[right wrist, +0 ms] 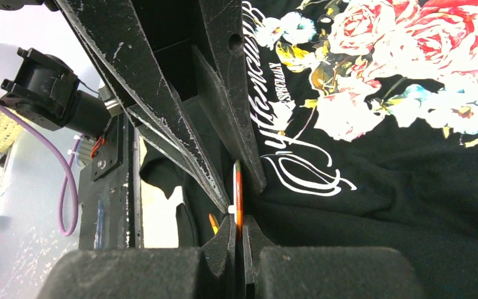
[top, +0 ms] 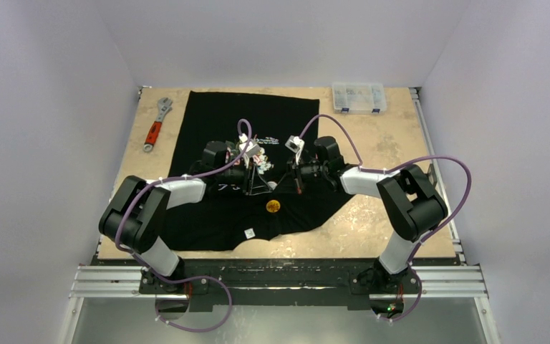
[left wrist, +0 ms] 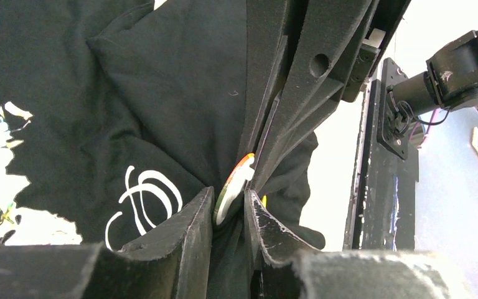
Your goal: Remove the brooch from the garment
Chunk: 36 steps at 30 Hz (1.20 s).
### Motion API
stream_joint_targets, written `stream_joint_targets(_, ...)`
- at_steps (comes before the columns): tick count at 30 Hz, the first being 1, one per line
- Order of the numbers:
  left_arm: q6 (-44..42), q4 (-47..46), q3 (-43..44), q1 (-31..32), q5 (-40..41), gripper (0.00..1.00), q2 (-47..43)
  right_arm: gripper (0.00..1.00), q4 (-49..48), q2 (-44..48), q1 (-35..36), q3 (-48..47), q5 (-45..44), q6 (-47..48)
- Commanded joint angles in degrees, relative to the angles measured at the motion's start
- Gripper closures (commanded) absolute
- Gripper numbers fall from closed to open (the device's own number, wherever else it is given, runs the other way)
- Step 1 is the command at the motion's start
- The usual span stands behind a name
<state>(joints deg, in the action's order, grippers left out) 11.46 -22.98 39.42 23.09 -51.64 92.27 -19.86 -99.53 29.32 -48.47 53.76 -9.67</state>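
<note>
Right wrist: right tool (right wrist: 238, 222) clamps the brooch (right wrist: 238, 187) edge-on. Left tool (left wrist: 229, 200) is narrow, part open around the brooch's edge midway between the surface (top: 394, 129) side edges.

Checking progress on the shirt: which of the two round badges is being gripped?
The white-faced brooch, pinched on edge by the right gripper. The orange badge lies flat on the garment, nearer the arm bases, untouched.

Top cam: high above T-shirt (top: 208, 122), from near-edge side, looking down; whole worktop (top: 387, 143) seen, far off. L wrist cam: v. close to T-shirt, looking along own fingers (left wrist: 193, 230). R wrist cam: equally close, facing opposite way. Both wrist views share brooch (left wrist: 233, 187) & white lettering (left wrist: 143, 199).
</note>
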Motion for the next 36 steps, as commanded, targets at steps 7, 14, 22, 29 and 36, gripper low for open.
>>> stream_joint_targets(7,6.0,-1.5,2.8,0.1,6.5,0.79,1.0,1.00,-3.7,1.3,-0.1,0.8,0.8,-2.6)
stream_joint_targets(14,6.6,-1.0,3.5,0.3,8.3,0.71,0.8,1.00,-4.7,1.1,-0.1,0.9,1.0,-3.9)
stream_joint_targets(22,9.6,6.2,6.0,0.8,16.0,0.72,0.9,1.00,-5.3,1.4,-0.1,1.5,0.0,-5.3)
stream_joint_targets(29,9.1,13.1,7.1,2.3,23.4,0.75,0.5,1.00,-6.0,0.8,0.0,1.1,-1.8,-7.5)
stream_joint_targets(36,10.2,10.2,4.7,1.7,20.6,0.61,-0.9,1.00,-5.2,1.1,0.0,0.9,-3.4,-6.7)
